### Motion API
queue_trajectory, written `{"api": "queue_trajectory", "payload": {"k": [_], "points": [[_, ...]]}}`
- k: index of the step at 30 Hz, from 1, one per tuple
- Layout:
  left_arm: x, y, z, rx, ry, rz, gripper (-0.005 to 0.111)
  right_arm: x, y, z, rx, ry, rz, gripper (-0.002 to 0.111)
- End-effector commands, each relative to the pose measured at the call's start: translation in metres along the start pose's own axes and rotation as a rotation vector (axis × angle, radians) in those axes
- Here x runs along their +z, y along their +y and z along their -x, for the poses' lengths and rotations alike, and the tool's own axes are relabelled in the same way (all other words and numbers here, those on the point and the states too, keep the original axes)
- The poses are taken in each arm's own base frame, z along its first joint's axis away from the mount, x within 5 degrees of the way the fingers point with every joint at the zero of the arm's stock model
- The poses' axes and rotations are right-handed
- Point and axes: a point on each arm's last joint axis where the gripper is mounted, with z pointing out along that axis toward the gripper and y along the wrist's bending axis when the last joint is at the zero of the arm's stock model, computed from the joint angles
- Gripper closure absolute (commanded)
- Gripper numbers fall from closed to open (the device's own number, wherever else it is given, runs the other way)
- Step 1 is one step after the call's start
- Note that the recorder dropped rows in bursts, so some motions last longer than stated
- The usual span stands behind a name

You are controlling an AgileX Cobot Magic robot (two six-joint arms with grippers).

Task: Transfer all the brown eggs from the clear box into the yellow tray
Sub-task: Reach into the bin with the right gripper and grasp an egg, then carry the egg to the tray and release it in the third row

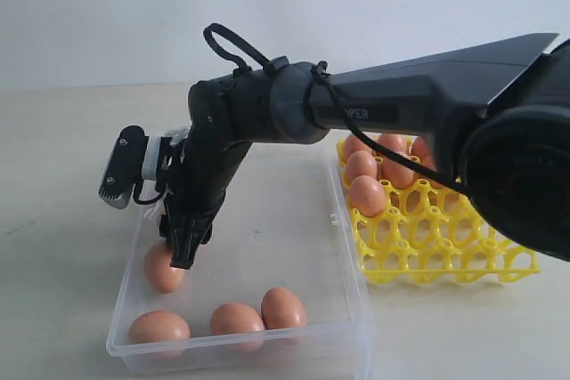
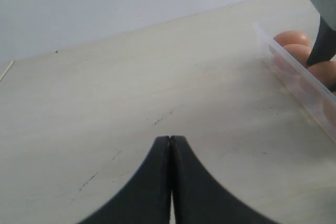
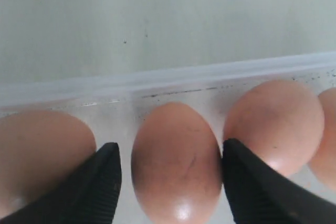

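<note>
Exterior view, lower left: the right gripper [image 1: 181, 255] reaches down into the clear box [image 1: 346, 236]. Its tips are at one of the brown eggs [image 1: 163, 269] near the box's left wall. Three more eggs lie along the lower edge of the box.

In the right wrist view the claw is spread, with one black finger [image 3: 100, 182] on each side of that egg. Whether the pads touch the shell cannot be told. Other eggs sit close on both outer sides of the fingers, and the box wall runs just behind.

The yellow tray [image 1: 445, 257] is at centre right, just beside the box. Several eggs fill its upper left cups, and its lower cups are bare.

The left gripper [image 2: 170, 141] is closed on nothing, above bare table [image 2: 131, 77].

Likely risks:
- A closing finger nudges a neighbouring egg and sends it rolling.
- The smooth oval shell slips out if it is gripped off-centre.
- A hard squeeze cracks the shell.
- A low lift clips the box wall on the way to the tray.
</note>
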Motion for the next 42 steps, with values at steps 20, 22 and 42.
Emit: {"api": "queue_trajectory", "payload": {"k": [20,22,42], "points": [[-0.001,0.0,0.002,-0.004,-0.017,0.0,0.107,-0.111,-0.023,-0.044,0.384,-0.326,-0.392,0.108],[-0.001,0.0,0.002,-0.004,-0.017,0.0,0.107,-0.125,-0.019,-0.067,0.461,-0.376,-0.46,0.108],[-0.001,0.0,0.002,-0.004,-0.017,0.0,0.107,-0.14,0.032,-0.223,0.936,-0.427,-0.672,0.108]]}}
